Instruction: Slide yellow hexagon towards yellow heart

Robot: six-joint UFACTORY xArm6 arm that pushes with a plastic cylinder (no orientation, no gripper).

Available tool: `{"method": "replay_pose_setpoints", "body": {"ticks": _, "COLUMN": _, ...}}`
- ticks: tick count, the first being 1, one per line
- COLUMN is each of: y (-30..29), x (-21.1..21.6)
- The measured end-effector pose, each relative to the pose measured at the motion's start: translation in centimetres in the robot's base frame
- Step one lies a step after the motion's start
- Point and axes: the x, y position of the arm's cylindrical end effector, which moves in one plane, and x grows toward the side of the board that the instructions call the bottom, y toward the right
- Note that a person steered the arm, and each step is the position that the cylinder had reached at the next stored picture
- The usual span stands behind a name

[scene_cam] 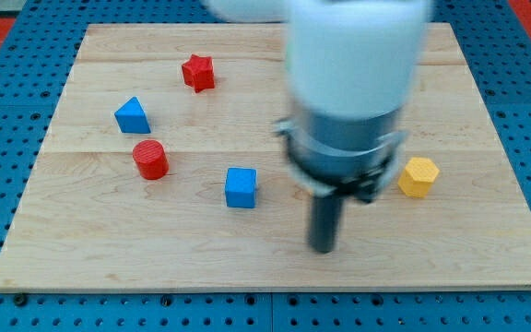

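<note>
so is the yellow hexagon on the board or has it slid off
On the board. The yellow hexagon rests on the wooden board near the view's right edge, well inside it. My tip is apart from it, toward the view's lower left.

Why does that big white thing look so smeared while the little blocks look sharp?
In the camera view the white arm is blurred, most likely from moving or sitting close to the lens; my tip is soft-edged too. The yellow hexagon and blue cube stay crisp, under even light with faint shadows.
</note>
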Motion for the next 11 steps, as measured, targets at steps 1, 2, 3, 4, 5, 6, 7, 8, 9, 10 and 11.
{"method": "replay_pose_setpoints", "body": {"ticks": 1, "y": 6.9, "x": -2.2}}
{"method": "replay_pose_setpoints", "body": {"ticks": 2, "y": 8.4, "x": -3.1}}
{"method": "replay_pose_setpoints", "body": {"ticks": 3, "y": 10.0, "x": -4.6}}
{"method": "replay_pose_setpoints", "body": {"ticks": 4, "y": 7.1, "x": -7.3}}
{"method": "replay_pose_setpoints", "body": {"ticks": 5, "y": 4.1, "x": -7.2}}
{"method": "replay_pose_setpoints", "body": {"ticks": 6, "y": 10.7, "x": -4.1}}
{"method": "replay_pose_setpoints", "body": {"ticks": 7, "y": 16.2, "x": -5.7}}
{"method": "replay_pose_setpoints", "body": {"ticks": 8, "y": 16.8, "x": -9.5}}
{"method": "replay_pose_setpoints", "body": {"ticks": 9, "y": 14.3, "x": -10.6}}
{"method": "replay_pose_setpoints", "body": {"ticks": 10, "y": 6.5, "x": -10.0}}
{"method": "replay_pose_setpoints", "body": {"ticks": 11, "y": 2.9, "x": -10.0}}
